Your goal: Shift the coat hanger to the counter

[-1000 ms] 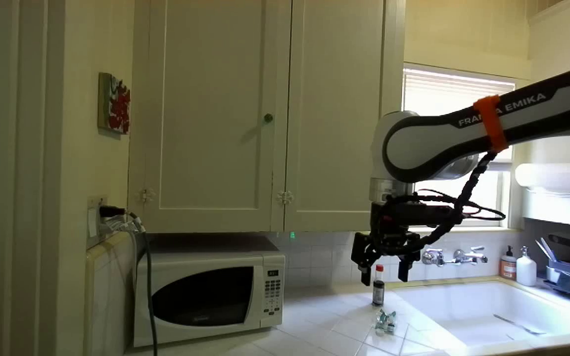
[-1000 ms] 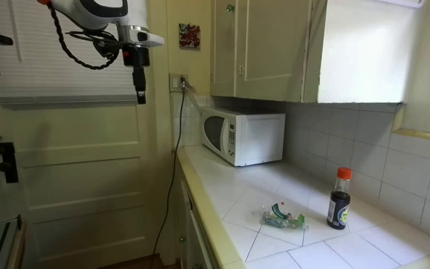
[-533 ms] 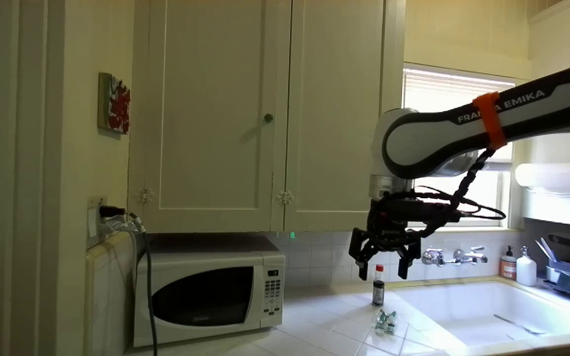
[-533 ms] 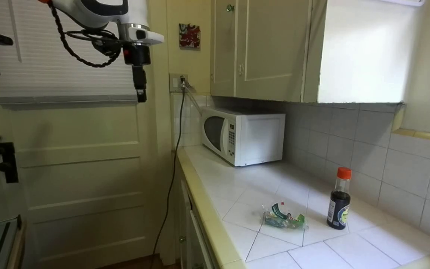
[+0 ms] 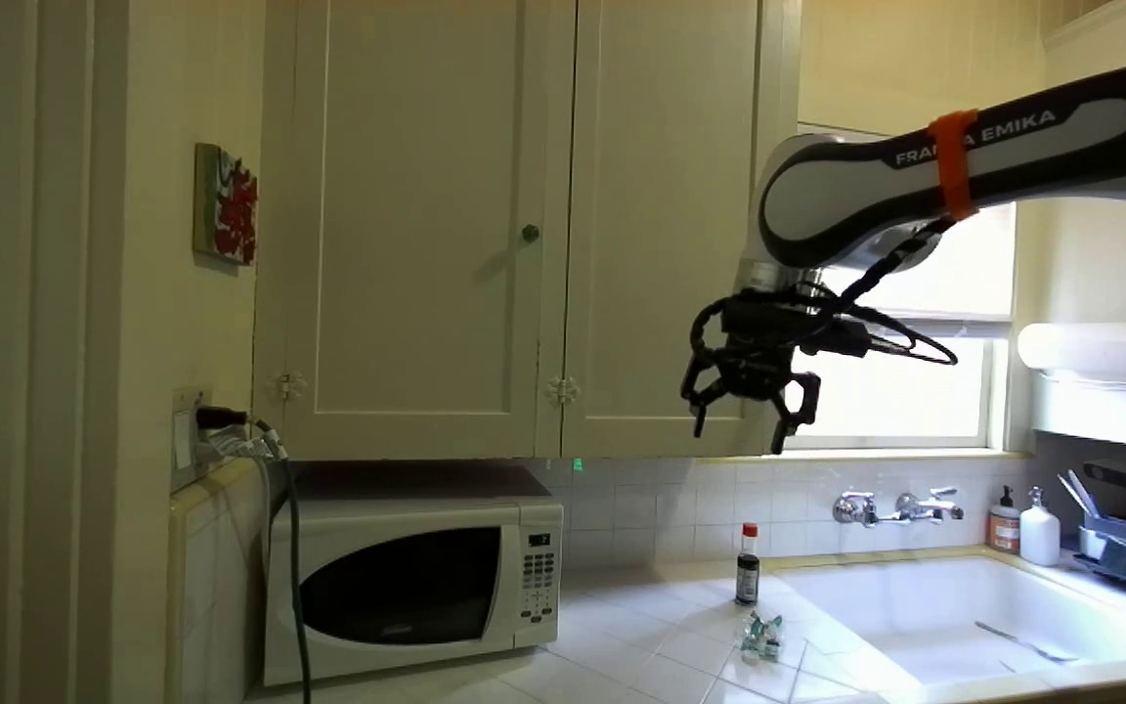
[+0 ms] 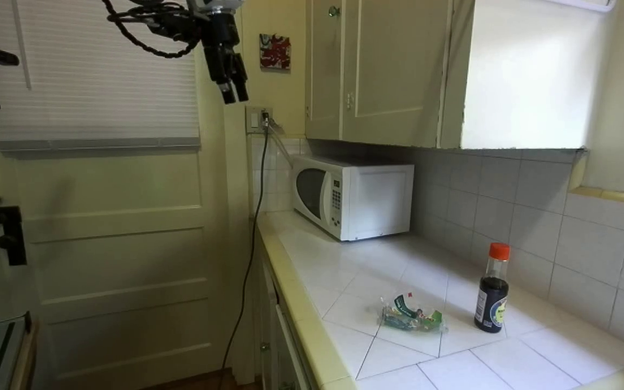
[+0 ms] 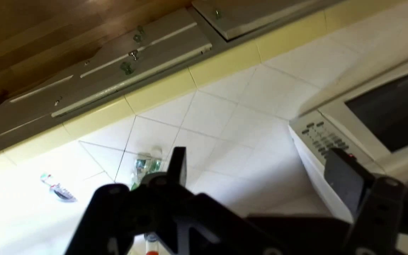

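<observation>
Pale tiled counter (image 6: 344, 265) runs lengthwise from sink (image 5: 915, 587) to microwave (image 6: 355, 199), fingers (image 7: 345, 180) wide apart above.

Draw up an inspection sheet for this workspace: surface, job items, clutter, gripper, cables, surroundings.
Surface: counter of white tile with a yellow front edge; glare washes out part of it in the wrist view.
Job items: coat hanger, nothing seen in any view.
Clutter: microwave; red-capped bottle, upright; crumpled plastic wrapping, apart from the bottle.
Gripper: fingers apart, nothing seen between them, raised above the counter.
Cables: black cable looping at the arm's wrist; dark power cord hanging from the wall outlet.
Surroundings: cupboards overhead; sink with a thin dark item inside, unidentifiable; door with lowered blind.
</observation>
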{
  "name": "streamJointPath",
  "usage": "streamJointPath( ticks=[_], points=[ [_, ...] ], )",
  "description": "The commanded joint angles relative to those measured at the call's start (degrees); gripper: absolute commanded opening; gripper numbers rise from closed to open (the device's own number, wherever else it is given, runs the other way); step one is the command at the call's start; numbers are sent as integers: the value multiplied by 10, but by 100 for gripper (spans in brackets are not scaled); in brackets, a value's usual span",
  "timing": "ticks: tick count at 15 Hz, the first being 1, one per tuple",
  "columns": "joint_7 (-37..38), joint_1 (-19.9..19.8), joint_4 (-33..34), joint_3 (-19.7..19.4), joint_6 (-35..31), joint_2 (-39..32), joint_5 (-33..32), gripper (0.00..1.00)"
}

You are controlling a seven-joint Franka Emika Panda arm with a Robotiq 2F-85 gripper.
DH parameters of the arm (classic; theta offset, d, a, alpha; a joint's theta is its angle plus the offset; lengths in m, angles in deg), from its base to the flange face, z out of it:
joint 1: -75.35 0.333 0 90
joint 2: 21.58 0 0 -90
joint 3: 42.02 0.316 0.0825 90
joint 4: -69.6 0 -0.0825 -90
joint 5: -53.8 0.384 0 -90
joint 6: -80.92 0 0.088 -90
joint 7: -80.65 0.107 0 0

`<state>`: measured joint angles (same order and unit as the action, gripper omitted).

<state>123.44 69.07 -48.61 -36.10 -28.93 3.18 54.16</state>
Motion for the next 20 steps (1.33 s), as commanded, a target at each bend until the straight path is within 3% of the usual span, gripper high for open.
streamJointPath(
  ticks=[1,10,15,17,18,20],
  points=[
    [54,-33,65,2,-27,-21,-64,100],
    [161,-94,250,3,-107,-132,-338,100],
    [274,-76,354,-21,-117,-226,-535,100],
    [332,-63,367,-39,-108,-249,-614,100],
    [370,-89,349,-18,-103,-245,-649,100],
    [448,-82,311,-18,-70,-234,-720,100]
  ],
)
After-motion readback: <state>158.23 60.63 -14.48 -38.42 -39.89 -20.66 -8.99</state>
